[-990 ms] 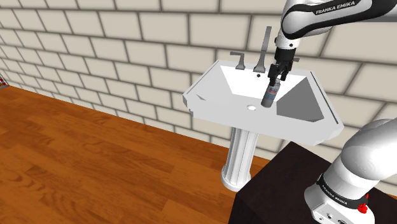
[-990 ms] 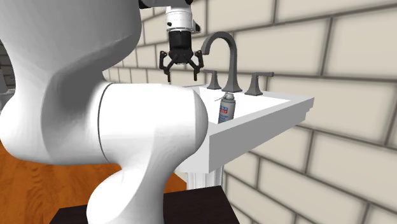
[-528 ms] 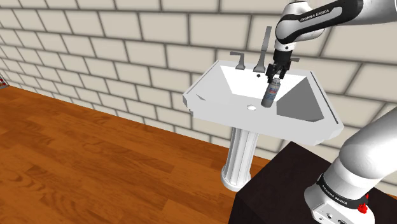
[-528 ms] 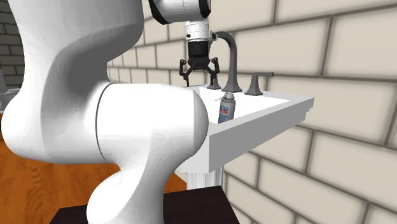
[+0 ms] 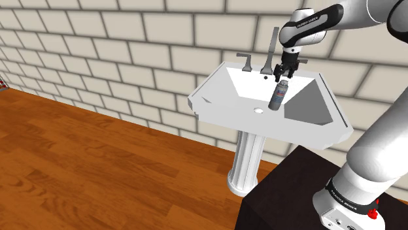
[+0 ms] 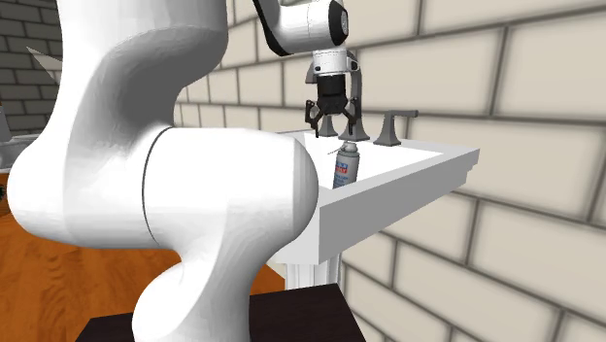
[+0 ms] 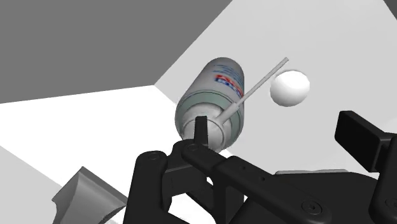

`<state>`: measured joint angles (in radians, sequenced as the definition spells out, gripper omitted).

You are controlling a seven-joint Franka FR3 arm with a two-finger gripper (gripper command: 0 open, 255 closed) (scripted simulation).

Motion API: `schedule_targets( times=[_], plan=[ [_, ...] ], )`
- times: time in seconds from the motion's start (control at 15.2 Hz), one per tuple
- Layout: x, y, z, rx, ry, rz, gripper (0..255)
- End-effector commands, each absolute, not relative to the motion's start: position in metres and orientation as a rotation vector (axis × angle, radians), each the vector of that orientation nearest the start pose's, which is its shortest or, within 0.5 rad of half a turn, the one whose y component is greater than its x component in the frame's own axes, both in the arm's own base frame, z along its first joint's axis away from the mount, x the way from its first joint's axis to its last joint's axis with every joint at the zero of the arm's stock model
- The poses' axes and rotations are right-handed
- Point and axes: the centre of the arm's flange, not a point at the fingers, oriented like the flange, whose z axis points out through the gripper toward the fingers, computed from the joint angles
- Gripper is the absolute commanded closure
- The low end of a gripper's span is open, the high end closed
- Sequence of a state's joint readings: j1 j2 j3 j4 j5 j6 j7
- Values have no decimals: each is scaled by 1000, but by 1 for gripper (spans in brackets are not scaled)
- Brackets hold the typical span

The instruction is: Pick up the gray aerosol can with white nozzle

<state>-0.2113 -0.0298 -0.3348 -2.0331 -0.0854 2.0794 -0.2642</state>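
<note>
A gray aerosol can point(image 5: 278, 97) with a white nozzle and a blue-and-red label stands in the white sink basin point(image 5: 216, 98), close to the faucet point(image 5: 269, 49). My black gripper point(image 5: 285, 74) hangs open just above the can's top. In the second exterior view the gripper point(image 6: 330, 121) has its fingers spread over the can point(image 6: 345, 165). From the wrist, the can point(image 7: 213, 95) lies just ahead of the gripper point(image 7: 280, 137), nearer one finger, its thin white straw pointing outward. Neither finger touches it.
The sink stands on a white pedestal point(image 5: 245, 163) against a pale brick wall point(image 5: 131, 52). Two faucet handles point(image 5: 246, 61) flank the spout. A round drain point(image 5: 259, 110) lies beside the can. My dark stand point(image 5: 288, 196) sits on the wooden floor point(image 5: 98, 163).
The open gripper has travelled toward the faucet, to the second exterior view's right, and now hangs over the can. The can has not moved.
</note>
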Motion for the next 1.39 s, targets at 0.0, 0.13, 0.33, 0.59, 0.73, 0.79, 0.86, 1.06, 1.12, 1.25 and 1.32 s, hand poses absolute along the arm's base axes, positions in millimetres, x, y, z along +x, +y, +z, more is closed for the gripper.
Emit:
schedule_targets(
  times=[0.0, 0.13, 0.33, 0.59, 0.73, 0.79, 0.86, 1.06, 1.12, 1.25, 1.32],
  plan=[
    [477, -316, 458, -3211, 437, -87, 0],
    [484, -338, 453, -3213, 480, -104, 0],
    [484, -338, 437, -3213, 480, -104, 0],
    [484, -338, 416, -3213, 480, -104, 0],
    [484, -338, 413, -3213, 480, -104, 0],
    [484, -338, 413, -3213, 480, -104, 0],
    [485, -338, 413, -3213, 480, -104, 255],
    [484, -338, 413, -3213, 480, -104, 255],
    [484, -338, 414, -3213, 480, -104, 255],
    [484, -338, 414, -3213, 480, -104, 255],
    [484, -338, 414, -3213, 480, -104, 255]
  ],
)
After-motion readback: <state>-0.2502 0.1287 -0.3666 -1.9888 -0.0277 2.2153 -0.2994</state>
